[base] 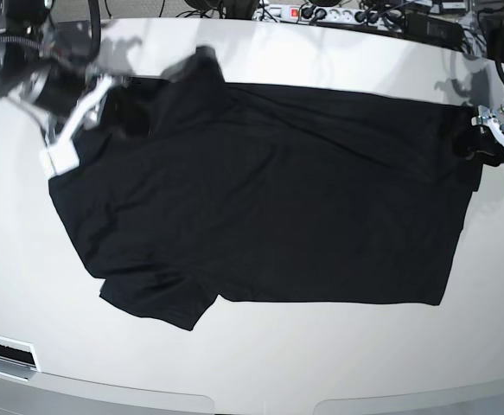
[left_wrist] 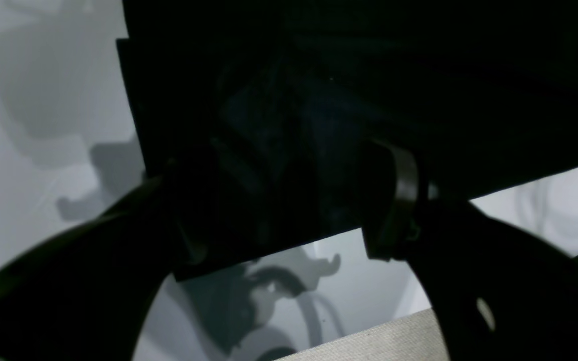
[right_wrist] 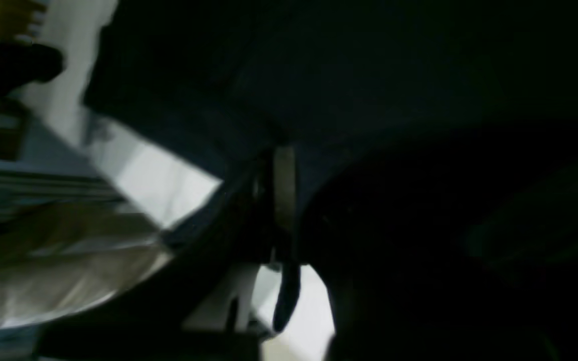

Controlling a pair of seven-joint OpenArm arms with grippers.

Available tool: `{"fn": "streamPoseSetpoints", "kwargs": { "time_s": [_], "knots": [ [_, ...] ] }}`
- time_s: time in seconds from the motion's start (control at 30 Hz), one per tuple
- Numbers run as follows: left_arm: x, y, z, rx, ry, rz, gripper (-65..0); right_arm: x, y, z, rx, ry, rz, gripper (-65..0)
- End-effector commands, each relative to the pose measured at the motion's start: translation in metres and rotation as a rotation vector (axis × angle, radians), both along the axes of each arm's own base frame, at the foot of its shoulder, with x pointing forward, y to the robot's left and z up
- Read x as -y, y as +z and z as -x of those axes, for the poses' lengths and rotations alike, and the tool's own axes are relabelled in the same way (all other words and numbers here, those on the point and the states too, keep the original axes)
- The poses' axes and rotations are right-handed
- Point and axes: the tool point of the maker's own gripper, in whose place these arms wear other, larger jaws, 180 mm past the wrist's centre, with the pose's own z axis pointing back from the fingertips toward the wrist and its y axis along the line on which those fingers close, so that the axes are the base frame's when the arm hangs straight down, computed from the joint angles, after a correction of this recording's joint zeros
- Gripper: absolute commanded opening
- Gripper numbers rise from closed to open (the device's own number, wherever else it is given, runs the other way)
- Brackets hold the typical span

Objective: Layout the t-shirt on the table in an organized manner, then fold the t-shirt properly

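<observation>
Base view alone: whole t-shirt [base: 269, 207]

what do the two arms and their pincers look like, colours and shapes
Both arms end in white angular bracket pieces over dark bodies. The left pincer has dark, broad, curved fingers with a glossy strip on one. The right pincer has dark fingers and a pale flat pad strip; its arm looks blurred grey and black.

Power strip [base: 321, 15] and tangled cables [base: 390, 15] along far edge; bright overhead light
</observation>
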Motion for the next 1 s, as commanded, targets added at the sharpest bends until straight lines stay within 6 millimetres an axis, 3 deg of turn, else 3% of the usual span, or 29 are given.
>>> {"fn": "streamPoseSetpoints", "kwargs": {
  "time_s": [0.0, 0.13, 0.3, 0.67, 0.97],
  "knots": [
    [-0.005, 0.014, -0.011, 0.048, -0.002, -0.005, -21.4, 0.002, 0.015, -0.015, 0.073, -0.007, 0.002, -65.0],
    [-0.004, 0.015, -0.011, 0.048, -0.002, -0.003, -21.4, 0.006, 0.026, -0.044, 0.154, -0.017, 0.051, -65.0],
    [-0.005, 0.015, -0.011, 0.047, -0.002, -0.003, -21.4, 0.002, 0.032, -0.063, 0.208, -0.007, 0.102, -65.0],
    [-0.005, 0.015, -0.011, 0.048, -0.002, -0.003, -21.4, 0.019, 0.002, -0.108, 0.203, -0.060, 0.213, -65.0],
    [-0.004, 0.015, -0.011, 0.048, -0.002, -0.003, -21.4, 0.021, -0.003, -0.135, 0.185, -0.076, 0.181, -65.0]
  ]
}}
